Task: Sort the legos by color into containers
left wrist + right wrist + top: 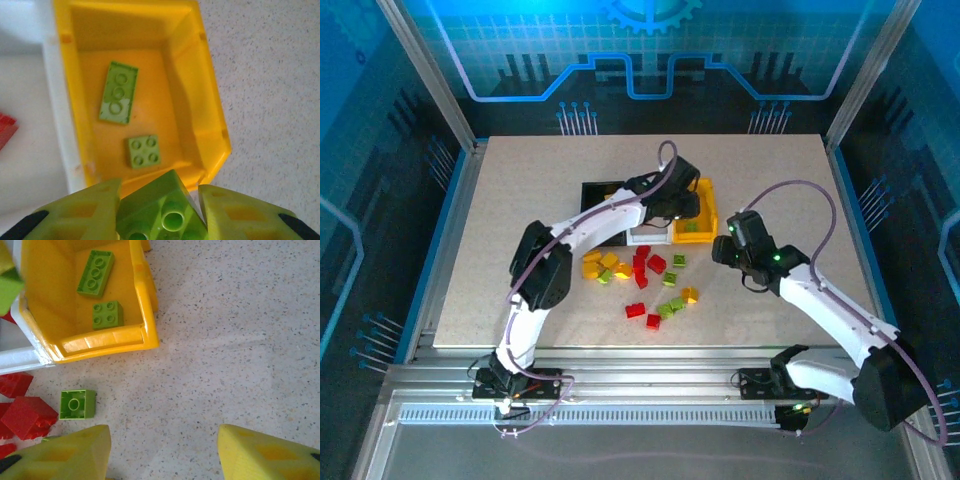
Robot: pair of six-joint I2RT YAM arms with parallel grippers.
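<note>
A lime brick (pixel 162 217) is gripped between the closed jaws of the left gripper (pixel 159 202), just above the near rim of the yellow bin (pixel 216 120). Two lime bricks (pixel 119 92) lie flat in this bin, so it is judged to be assigned to green. The right gripper (pixel 165 452) is held with jaws apart and empty over the table (pixel 240 340), near a loose lime brick (pixel 77 404) beside the red bricks (pixel 27 416), apparently placed for the next pick.
</note>
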